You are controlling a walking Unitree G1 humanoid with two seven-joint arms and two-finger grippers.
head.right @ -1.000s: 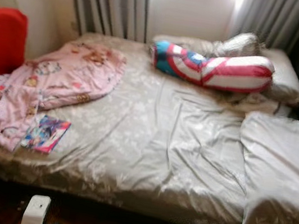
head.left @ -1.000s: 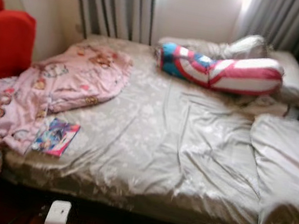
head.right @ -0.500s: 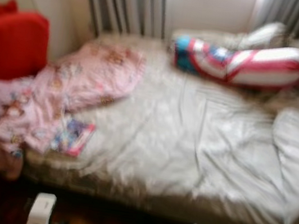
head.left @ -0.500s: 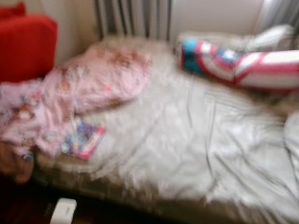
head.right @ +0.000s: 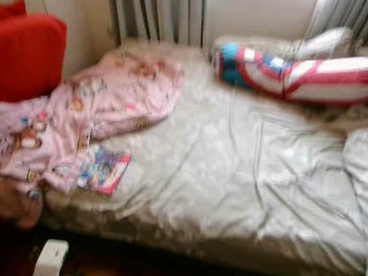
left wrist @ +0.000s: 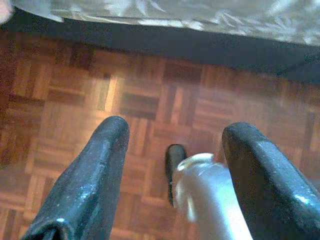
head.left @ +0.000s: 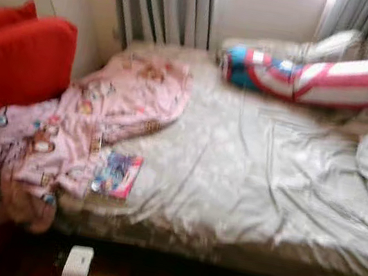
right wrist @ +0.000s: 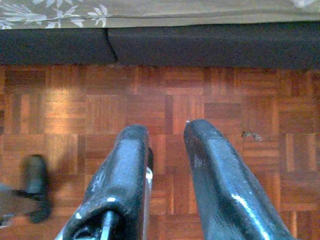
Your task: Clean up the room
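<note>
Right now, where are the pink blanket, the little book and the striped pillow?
pink blanket (head.left: 116,103): left eye view, middle folds.
little book (head.left: 116,175): left eye view, cover.
striped pillow (head.left: 312,78): left eye view, middle.

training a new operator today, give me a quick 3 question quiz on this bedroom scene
1. True or false: the book lies on the floor.
2. What is the pink blanket doing at the bed edge? A) hanging over it B) folded flat C) under the pillow
3. What does the left gripper hold?

Key:
1. False, it lies on the bed beside the blanket.
2. A
3. Nothing; its fingers are open above the wood floor.
</note>
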